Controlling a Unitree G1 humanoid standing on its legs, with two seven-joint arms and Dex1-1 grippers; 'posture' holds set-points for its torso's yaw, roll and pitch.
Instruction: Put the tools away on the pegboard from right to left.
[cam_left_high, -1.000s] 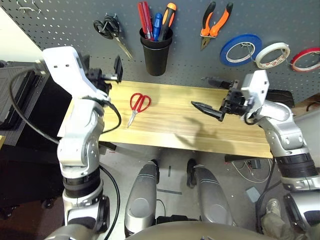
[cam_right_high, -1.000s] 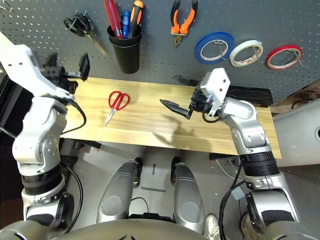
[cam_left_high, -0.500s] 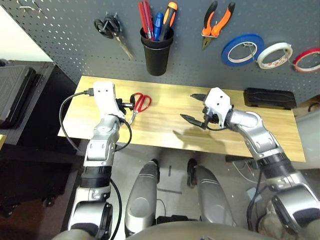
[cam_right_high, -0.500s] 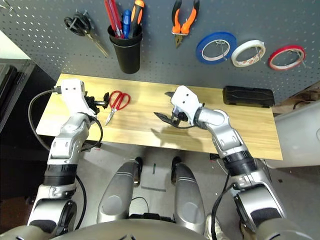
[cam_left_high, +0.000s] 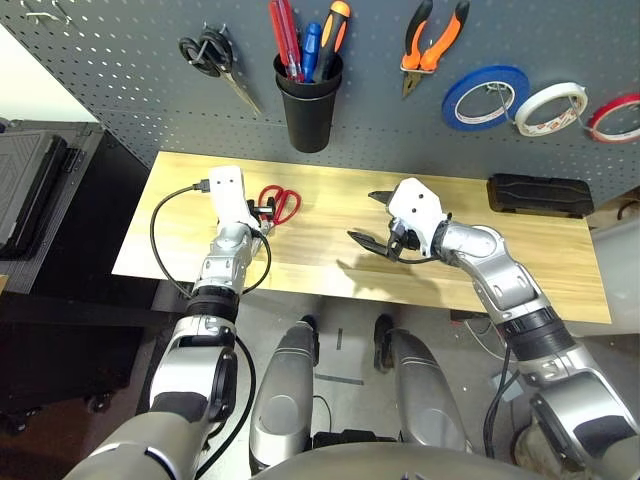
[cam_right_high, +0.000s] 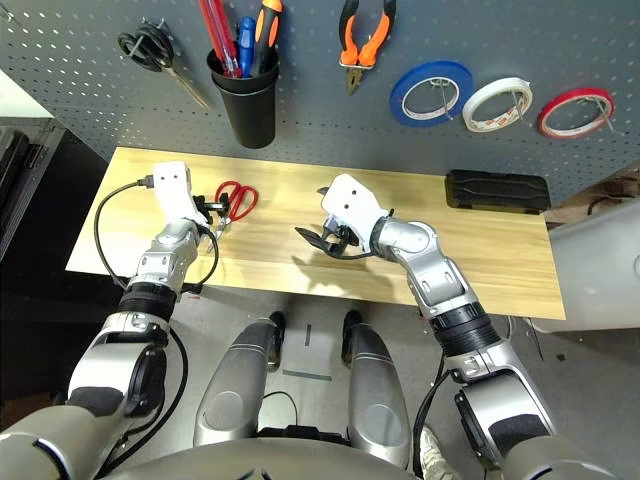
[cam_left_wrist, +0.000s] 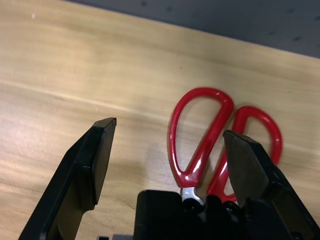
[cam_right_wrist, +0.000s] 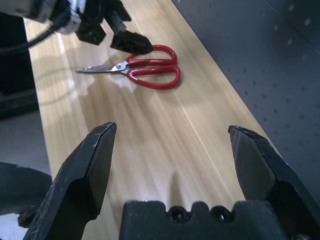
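The red-handled scissors (cam_left_high: 279, 204) lie flat on the wooden table (cam_left_high: 330, 270), handles toward the pegboard (cam_left_high: 120, 70). My left gripper (cam_left_wrist: 170, 131) is open and low over them, with only the left red handle loop (cam_left_wrist: 220, 135) between its fingers. My right gripper (cam_left_high: 375, 222) is open above the table's middle with nothing in it, well to the right of the scissors (cam_right_wrist: 150, 72). On the pegboard hang the orange-and-black pliers (cam_left_high: 432, 45) and, at the far right, the red tape ring (cam_left_high: 612, 117). Red-handled screwdrivers (cam_left_high: 286, 35) stand in the black cup (cam_left_high: 308, 105).
Black-handled scissors (cam_left_high: 212, 62) hang at the pegboard's left. Blue (cam_left_high: 483, 97) and white (cam_left_high: 545, 107) tape rolls hang between the pliers and the red ring. A flat black case (cam_left_high: 540, 195) lies at the table's back right. A dark cabinet (cam_left_high: 40, 190) stands left of the table.
My left arm has come down from the table's left end to the red scissors. My right gripper has moved left toward the table's middle. The scissors have not moved.
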